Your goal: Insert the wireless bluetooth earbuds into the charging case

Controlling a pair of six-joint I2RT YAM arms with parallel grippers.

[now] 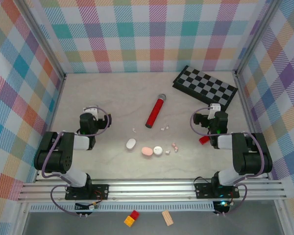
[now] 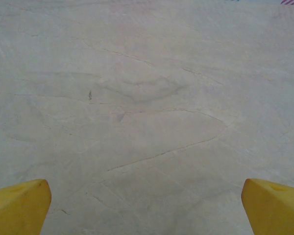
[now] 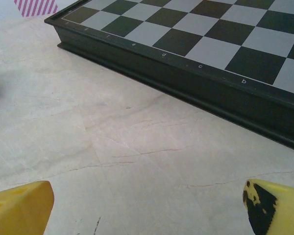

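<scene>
Earbuds [image 1: 163, 128] loose mid-table, tiny white and pinkish specks: one pair just right of the near tip of the red microphone [image 1: 155, 111], a single bud [image 1: 134, 130] to its left, further buds [image 1: 175, 147] nearer and more to the right. All on bare tabletop, outside the cases.

Just near of them, in a row from left to right: white oval case [image 1: 131, 143], pink case [image 1: 147, 151], white round case [image 1: 158, 150], the last two touching or almost so. Too small to tell whether lids up or down.

Chessboard [image 1: 206, 87] flat at the far right of the table [image 1: 112, 93].

Left gripper [image 2: 147, 208] over bare table at the left, well apart from the buds, yellow fingers [image 2: 19, 205] spread wide, nothing between them. Right gripper [image 3: 147, 205] at the right, facing the chessboard's near edge, fingers [image 3: 19, 205] likewise wide apart and empty.

Below the near rail: red and yellow bricks [image 1: 132, 218] and a wooden block [image 1: 167, 217].
</scene>
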